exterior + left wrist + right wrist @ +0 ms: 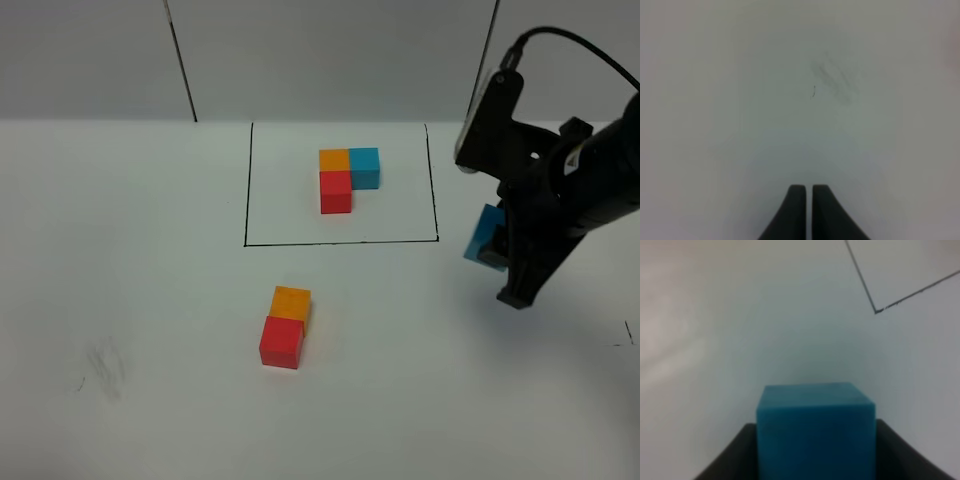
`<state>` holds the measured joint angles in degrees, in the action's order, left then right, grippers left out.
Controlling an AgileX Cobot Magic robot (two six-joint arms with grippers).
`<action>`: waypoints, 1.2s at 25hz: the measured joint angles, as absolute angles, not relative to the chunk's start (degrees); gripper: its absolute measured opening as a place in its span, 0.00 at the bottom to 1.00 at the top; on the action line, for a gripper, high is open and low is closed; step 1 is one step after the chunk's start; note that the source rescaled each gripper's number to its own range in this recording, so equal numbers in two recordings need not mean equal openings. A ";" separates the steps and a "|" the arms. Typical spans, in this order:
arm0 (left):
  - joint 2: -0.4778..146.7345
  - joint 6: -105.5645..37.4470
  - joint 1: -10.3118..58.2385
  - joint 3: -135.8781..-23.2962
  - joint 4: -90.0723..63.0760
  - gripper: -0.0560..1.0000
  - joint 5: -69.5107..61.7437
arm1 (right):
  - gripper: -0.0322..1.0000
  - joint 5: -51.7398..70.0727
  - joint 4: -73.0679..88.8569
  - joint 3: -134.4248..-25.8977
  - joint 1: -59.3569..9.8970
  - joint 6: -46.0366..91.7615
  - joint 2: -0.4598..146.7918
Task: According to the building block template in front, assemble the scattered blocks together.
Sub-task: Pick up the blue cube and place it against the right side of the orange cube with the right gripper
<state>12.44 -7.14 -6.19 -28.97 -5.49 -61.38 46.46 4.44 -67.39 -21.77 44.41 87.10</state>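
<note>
Red cube (281, 342) touching orange cube (291, 302) below the framed template (348, 178); blue cube (815, 427), light, rigid, smooth-faced, clamped by opposite flat sides in right gripper (497, 262) aloft; left gripper (808, 192) pinched empty.

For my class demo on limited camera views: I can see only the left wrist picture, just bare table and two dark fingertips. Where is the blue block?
Observer: The blue block is held in the right gripper, lifted off the table, to the right of the black-lined frame.
Operator: And the other two loose blocks?
Observer: The orange block and red block sit together below the frame, touching, red nearer the camera.
Operator: What must they match?
Observer: The template: orange beside blue, red under orange.
</note>
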 joint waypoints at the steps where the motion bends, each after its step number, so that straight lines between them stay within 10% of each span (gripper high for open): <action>1: 12.44 -7.14 -6.19 -28.97 -5.49 0.06 -61.38 | 0.56 46.73 4.44 -69.16 -21.98 44.48 87.90; 30: 12.44 -7.14 -6.19 -28.97 -5.49 0.06 -61.38 | 0.56 47.68 6.15 -84.65 -32.88 48.08 113.64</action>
